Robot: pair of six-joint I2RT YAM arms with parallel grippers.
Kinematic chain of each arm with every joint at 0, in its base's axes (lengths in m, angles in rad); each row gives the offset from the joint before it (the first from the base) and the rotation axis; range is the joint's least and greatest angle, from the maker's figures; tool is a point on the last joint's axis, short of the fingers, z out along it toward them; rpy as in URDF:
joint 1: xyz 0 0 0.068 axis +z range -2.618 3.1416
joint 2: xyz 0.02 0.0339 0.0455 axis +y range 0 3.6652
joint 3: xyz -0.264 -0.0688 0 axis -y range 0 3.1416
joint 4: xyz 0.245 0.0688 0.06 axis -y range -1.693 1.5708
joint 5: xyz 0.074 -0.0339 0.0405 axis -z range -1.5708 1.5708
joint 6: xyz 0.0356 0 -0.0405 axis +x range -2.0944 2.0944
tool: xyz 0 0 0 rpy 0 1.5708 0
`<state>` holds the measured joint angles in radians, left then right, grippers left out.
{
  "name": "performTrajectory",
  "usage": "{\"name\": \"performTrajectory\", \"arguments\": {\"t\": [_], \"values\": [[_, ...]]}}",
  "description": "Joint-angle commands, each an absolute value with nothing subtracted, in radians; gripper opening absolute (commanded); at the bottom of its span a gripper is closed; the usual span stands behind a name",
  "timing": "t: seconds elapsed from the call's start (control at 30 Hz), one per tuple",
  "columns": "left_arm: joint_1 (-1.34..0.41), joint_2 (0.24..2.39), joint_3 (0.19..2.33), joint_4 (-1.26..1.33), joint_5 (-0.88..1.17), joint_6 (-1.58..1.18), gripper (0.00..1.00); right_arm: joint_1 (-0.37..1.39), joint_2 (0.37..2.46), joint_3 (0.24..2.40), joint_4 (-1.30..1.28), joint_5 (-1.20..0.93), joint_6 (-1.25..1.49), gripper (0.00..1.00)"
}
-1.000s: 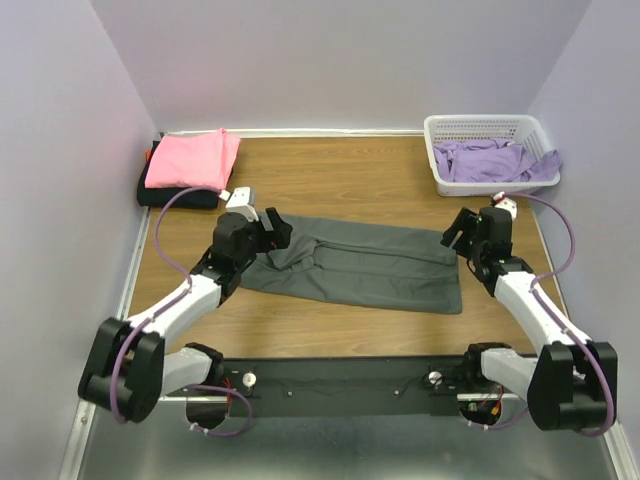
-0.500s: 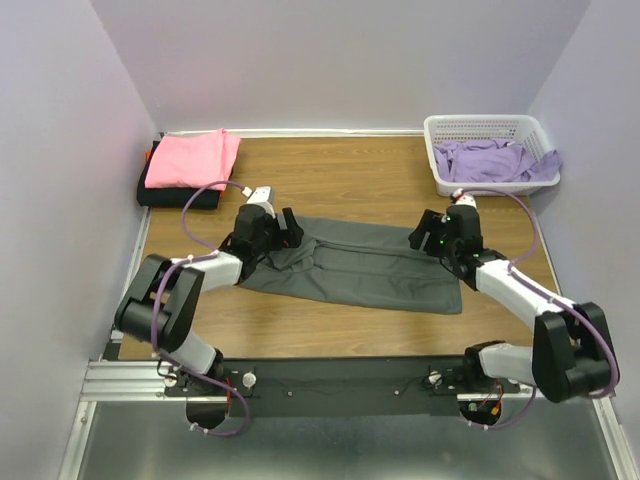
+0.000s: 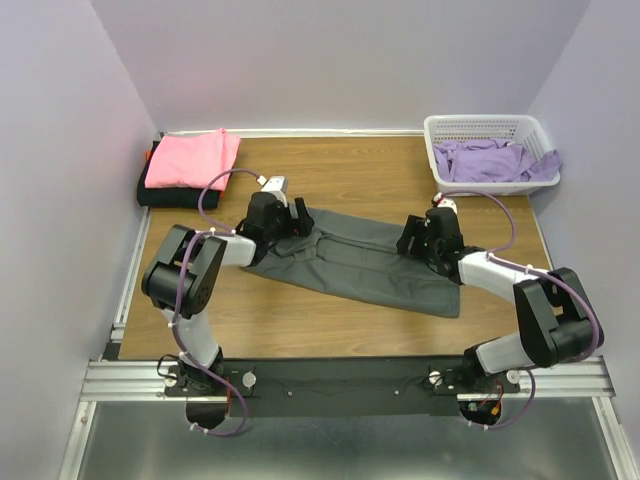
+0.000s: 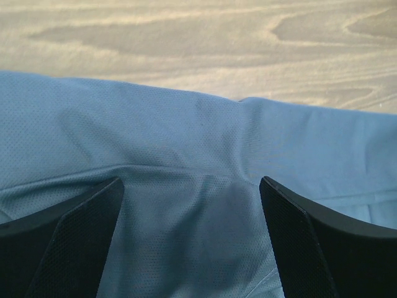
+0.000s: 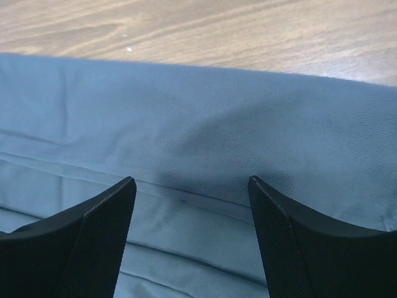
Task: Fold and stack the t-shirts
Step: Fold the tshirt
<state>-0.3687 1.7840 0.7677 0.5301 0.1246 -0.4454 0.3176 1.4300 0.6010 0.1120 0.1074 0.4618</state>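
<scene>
Arms first: the left arm point(image 3: 215, 248) is doubled back, its elbow near the left rim of the tabletop point(image 3: 360, 175) and its forearm lying low toward the left end of the dark charcoal grey t-shirt point(image 3: 365, 268). The right arm point(image 3: 490, 268) mirrors it, with its forearm stretched low toward the shirt's right part. Each wrist sits at the shirt's far edge.

The shirt lies as a long folded band across the middle of the tabletop, its left end rumpled.

From above the jaws are hard to read. The wrist views settle it: the left fingers point(image 4: 68, 248) stand wide apart with grey cloth between them and nothing gripped. The right fingers point(image 5: 80, 242) are also parted (a little less widely), over flat cloth and holding nothing. Whether the tips press on the fabric I cannot tell. In both wrist views the shirt's far edge runs straight across, with bare wood beyond, and the left one shows a small raised crease at that edge.

Only the top view shows the rest. A bright pink t-shirt point(image 3: 192, 158) lies on a black t-shirt point(image 3: 165, 196) in the far left corner. The lavender t-shirts point(image 3: 495, 160) are heaped in a white lattice basket point(image 3: 488, 127) at far right. Bare wood lies between these and the grey shirt, and a narrower strip runs along its near side.
</scene>
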Motion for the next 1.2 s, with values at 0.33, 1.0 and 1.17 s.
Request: {"name": "performTrajectory", "arguments": {"t": [0.33, 1.0, 1.17], "values": [[-0.367, 1.956, 0.98, 0.477, 0.156, -0.37, 0.97, 0.357, 1.618, 0.624, 0.124, 0.172, 0.574, 0.79], [-0.362, 1.97, 1.201, 0.331, 0.092, -0.287, 0.98, 0.554, 1.45, 0.568, -0.12, 0.301, 0.762, 0.8], [-0.364, 1.859, 1.16, 0.307, 0.049, -0.281, 0.98, 0.566, 1.344, 0.564, -0.14, 0.227, 0.74, 0.8]]}}
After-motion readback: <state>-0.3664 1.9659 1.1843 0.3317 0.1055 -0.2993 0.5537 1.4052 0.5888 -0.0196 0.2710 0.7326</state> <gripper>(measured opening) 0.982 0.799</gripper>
